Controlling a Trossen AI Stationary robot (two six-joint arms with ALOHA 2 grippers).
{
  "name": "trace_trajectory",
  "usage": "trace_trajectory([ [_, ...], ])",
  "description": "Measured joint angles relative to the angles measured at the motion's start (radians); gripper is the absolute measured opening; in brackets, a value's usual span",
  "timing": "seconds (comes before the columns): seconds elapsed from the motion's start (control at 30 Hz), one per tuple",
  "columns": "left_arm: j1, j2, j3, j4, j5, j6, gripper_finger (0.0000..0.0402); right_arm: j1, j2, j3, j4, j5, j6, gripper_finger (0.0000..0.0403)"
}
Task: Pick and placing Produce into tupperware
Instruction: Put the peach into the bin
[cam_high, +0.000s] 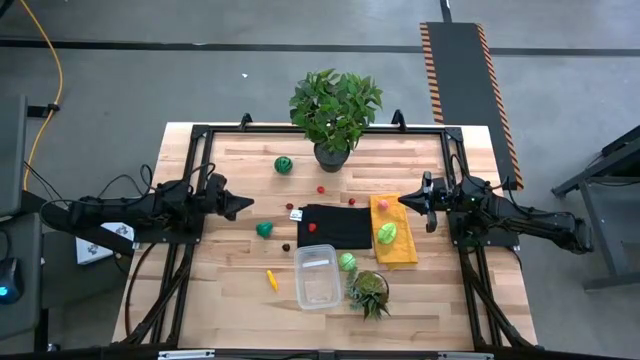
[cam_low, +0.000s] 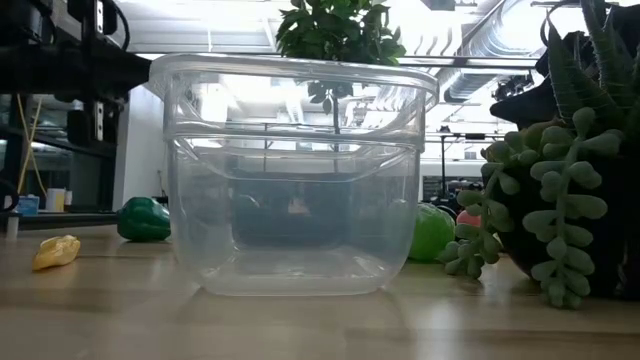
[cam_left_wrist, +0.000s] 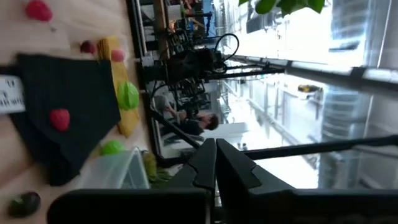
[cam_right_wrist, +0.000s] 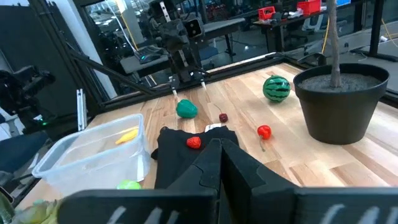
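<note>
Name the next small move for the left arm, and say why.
Probably open the left gripper and lower it toward the green toy pepper, the piece nearest it. The clear tupperware looks empty, all the produce lies on the table or cloths, and both grippers hover shut, holding nothing; the right gripper waits over the yellow cloth.

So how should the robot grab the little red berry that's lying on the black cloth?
Probably from straight above, pinching the red berry across its middle. It is small and roundish, lying alone on the flat black cloth, with nothing touching it, so fingers can drop either side. Both grippers are shut and would need to open first.
</note>
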Motion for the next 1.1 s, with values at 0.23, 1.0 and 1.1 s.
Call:
trace_trajectory([
  [0.23, 0.0, 0.0, 0.0, 0.0, -0.022, -0.092, 0.0001, 0.0, 0.0, 0.0, 0.016, 0.0, 0.34, 0.0],
  [1.0, 0.0, 0.001, 0.0, -0.081, -0.249, 0.019, 0.0001, 0.001, 0.033, 0.266, -0.032, 0.259, 0.757, 0.0],
  [1.1, 0.0, 0.0, 0.0, -0.081, -0.243, 0.079, 0.0001, 0.001, 0.11, 0.433, -0.341, 0.264, 0.654, 0.0],
])
